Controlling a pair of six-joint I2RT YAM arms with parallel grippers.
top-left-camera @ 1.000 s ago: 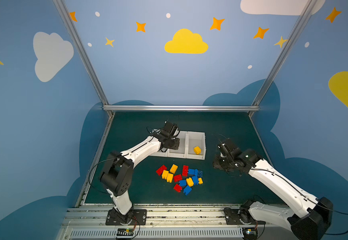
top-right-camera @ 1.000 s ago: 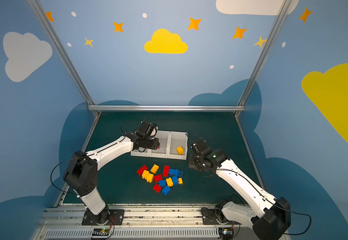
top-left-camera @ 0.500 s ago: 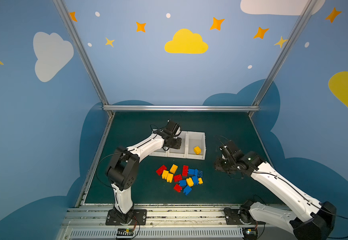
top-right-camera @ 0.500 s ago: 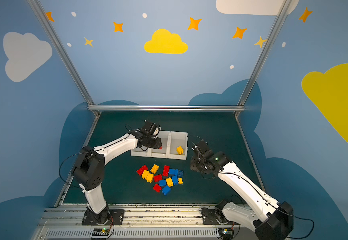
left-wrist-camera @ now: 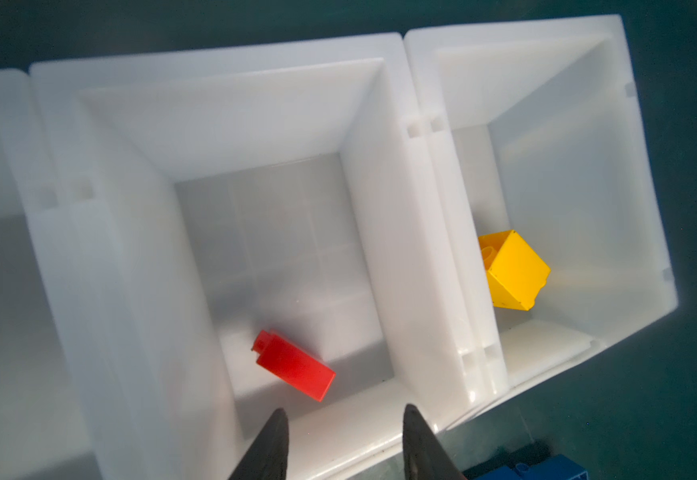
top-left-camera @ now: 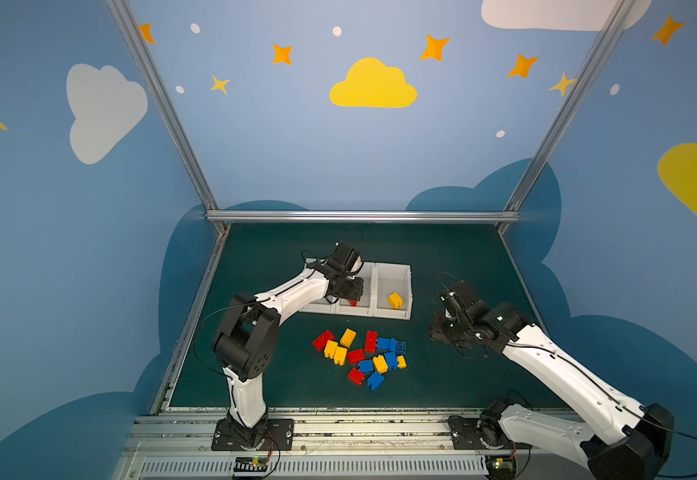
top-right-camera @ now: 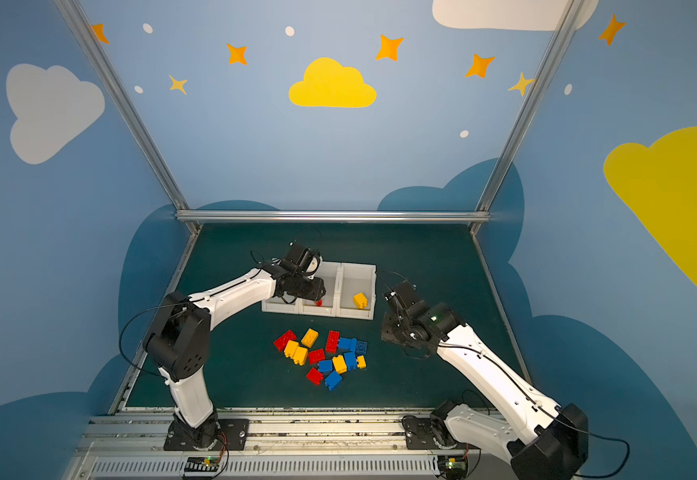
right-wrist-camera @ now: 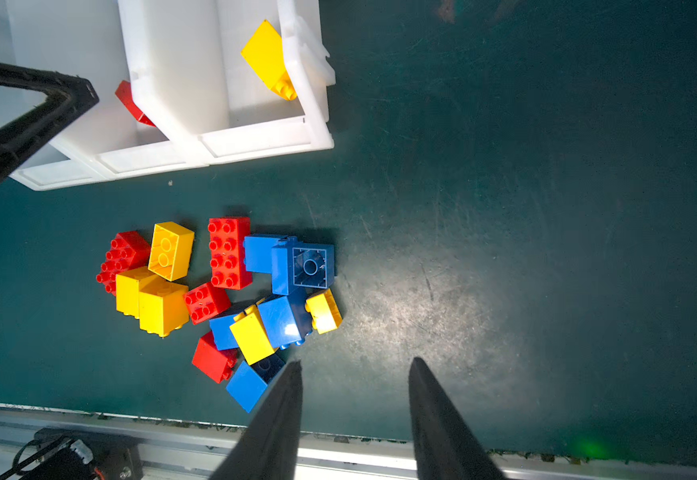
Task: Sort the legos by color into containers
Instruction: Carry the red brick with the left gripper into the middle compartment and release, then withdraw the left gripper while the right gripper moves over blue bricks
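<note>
Over the middle of the 3 joined white containers [left-wrist-camera: 222, 62], the left gripper [left-wrist-camera: 342, 415] hangs with its jaws apart and nothing between them. 1 red brick [left-wrist-camera: 294, 372] lies on its side on that bin's floor, and 1 yellow brick [left-wrist-camera: 513, 270] sits tilted in the neighbouring end bin. All remaining legos [right-wrist-camera: 230, 253] are heaped on the green mat [right-wrist-camera: 525, 208] just in front of the bins. Beside the heap the right gripper [right-wrist-camera: 355, 365] hovers, jaws parted and empty (a blue brick [right-wrist-camera: 249, 386] lies closest). These look light, rigid and smooth: I would pinch across 2 flat side walls, clear of the studs, taking an outlying piece first.
</note>
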